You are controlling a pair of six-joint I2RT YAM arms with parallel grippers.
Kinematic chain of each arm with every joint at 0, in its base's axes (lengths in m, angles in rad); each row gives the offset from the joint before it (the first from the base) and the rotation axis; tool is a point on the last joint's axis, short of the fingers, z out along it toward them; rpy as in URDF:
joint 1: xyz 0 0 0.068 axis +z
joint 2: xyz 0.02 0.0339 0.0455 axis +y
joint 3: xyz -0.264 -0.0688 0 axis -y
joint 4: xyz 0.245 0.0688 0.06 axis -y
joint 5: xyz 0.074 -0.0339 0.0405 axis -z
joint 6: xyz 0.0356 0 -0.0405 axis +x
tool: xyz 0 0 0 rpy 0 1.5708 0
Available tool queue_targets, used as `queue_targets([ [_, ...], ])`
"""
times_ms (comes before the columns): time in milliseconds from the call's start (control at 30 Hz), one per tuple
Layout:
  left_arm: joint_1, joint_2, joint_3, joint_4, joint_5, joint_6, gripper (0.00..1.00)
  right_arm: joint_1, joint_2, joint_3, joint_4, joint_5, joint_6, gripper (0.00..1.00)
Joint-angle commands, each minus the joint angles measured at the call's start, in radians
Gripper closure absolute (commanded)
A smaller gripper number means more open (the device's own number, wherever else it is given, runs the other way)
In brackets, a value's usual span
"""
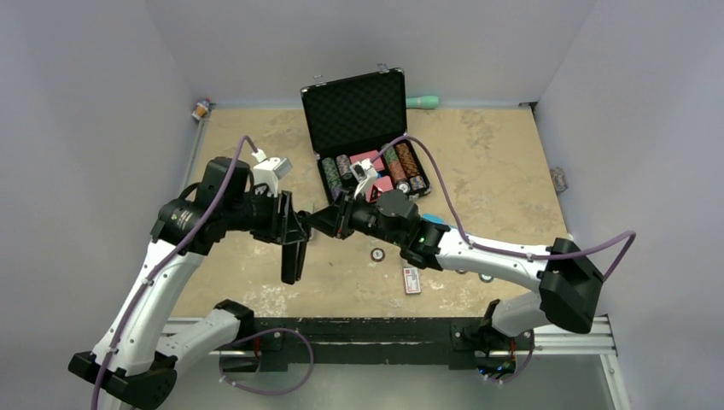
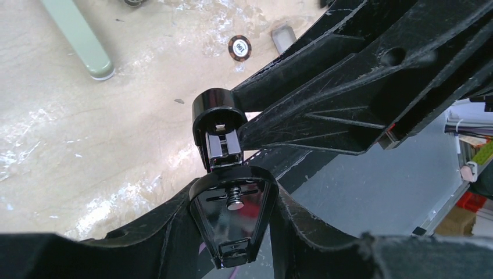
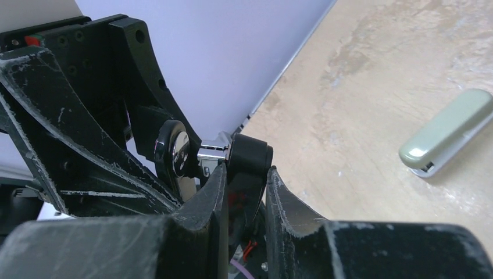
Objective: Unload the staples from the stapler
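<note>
Your table shows open tan surface from the case to its right edge. The open black case of chips stands at the far edge. Left of centre, the black stapler hangs between your claws: left claw clenched on its base, right claw clamped on its black end cap. The label on the red-and-white box is unreadable. The loose chip seems to be marked 100.

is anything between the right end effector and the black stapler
Nothing visible. The right end effector has its fingers either side of the round end cap of the black plastic stapler, which the left end effector holds in the air.
</note>
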Motion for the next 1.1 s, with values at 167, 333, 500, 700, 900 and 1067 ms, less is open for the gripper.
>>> queue_targets([
  [167, 0.004, 0.011, 0.287, 0.155, 0.002, -0.006, 1.0, 0.06, 0.199, -0.134, -0.26, -0.049, -0.042, 1.0],
  [333, 0.004, 0.042, 0.371, 0.105, -0.03, 0.024, 1.0, 0.09, 0.228, -0.159, -0.218, -0.06, -0.007, 1.0],
  [500, 0.004, 0.039, 0.279, 0.143, -0.056, 0.019, 1.0, 0.09, 0.217, -0.127, -0.24, -0.046, -0.013, 1.0],
  [700, 0.004, 0.011, 0.145, 0.143, -0.2, 0.005, 0.9, 0.092, 0.183, -0.083, -0.283, -0.043, -0.04, 1.0],
  [900, 0.005, -0.027, -0.075, 0.198, -0.268, -0.05, 0.25, 0.092, 0.157, -0.022, -0.334, -0.023, -0.076, 0.79],
  [1067, 0.004, -0.021, -0.228, 0.263, -0.327, -0.116, 0.22, 0.091, 0.157, 0.04, -0.39, 0.042, -0.1, 0.53],
])
